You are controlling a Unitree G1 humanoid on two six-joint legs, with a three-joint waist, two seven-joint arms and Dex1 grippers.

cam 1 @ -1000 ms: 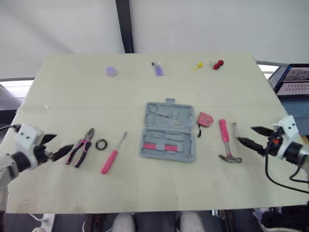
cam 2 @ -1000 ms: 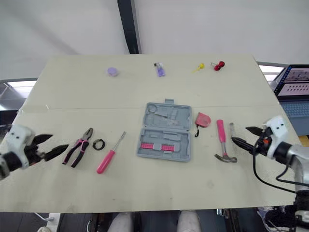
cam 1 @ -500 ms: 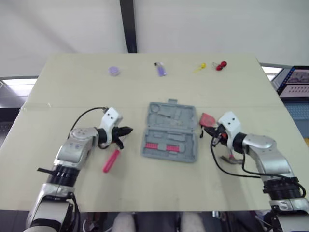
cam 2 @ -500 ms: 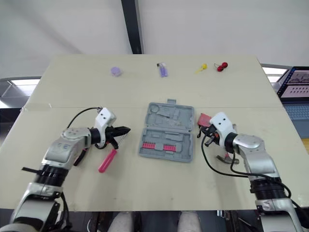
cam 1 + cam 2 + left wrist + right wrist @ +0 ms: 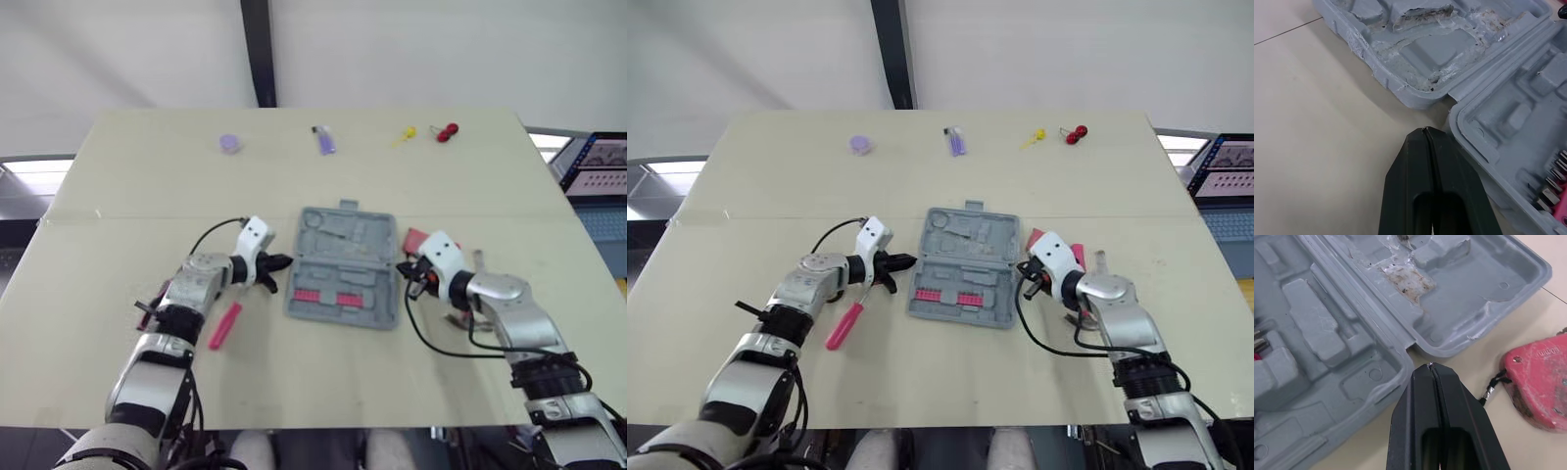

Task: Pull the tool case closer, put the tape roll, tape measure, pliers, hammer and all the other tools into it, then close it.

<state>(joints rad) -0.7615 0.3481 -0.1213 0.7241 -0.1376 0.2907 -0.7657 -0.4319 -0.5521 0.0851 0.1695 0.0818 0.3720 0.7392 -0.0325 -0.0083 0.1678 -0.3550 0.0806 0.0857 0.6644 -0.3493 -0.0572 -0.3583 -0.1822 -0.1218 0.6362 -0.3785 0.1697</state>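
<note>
The grey tool case point(image 5: 345, 238) lies open at mid-table, with a row of pink bits in its near half. My left gripper point(image 5: 286, 261) is shut and empty, its tip at the case's left edge by the hinge point(image 5: 1449, 93). My right gripper point(image 5: 403, 270) is also shut and empty, against the case's right edge. The red tape measure point(image 5: 1540, 382) lies just beyond the right gripper. My right arm partly covers the hammer point(image 5: 1079, 254) with its pink handle. A pink-handled screwdriver point(image 5: 224, 325) lies beside my left forearm, which hides most of the pliers point(image 5: 147, 305).
Along the far edge of the table sit a small purple disc point(image 5: 229, 143), a purple item point(image 5: 323, 139), a yellow piece point(image 5: 404, 132) and a red piece point(image 5: 446, 131). A screen point(image 5: 600, 162) stands past the right edge.
Both arms swung in from the table's sides to the two flanks of the case. Both grippers went from open to shut, with nothing taken hold of.
</note>
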